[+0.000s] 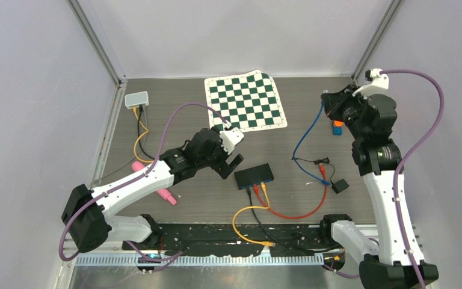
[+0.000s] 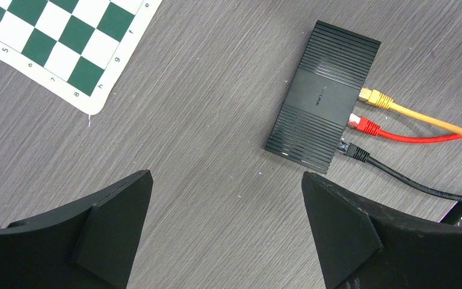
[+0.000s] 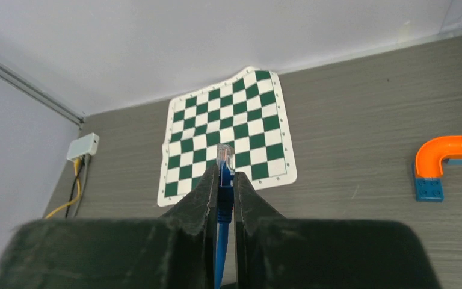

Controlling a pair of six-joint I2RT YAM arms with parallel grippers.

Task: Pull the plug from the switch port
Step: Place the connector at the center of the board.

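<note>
Right gripper fingers pinch the blue plug, apparently raised at the far right of the table, well apart from the black switch mid-table. Left gripper hovers just left of it, jaws wide apart.

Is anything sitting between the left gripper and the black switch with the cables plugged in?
Nothing visible does. The left gripper is open, and only bare table lies between it and the switch. The yellow plug, red plug and black plug stick out of one long side, uncovered.
</note>
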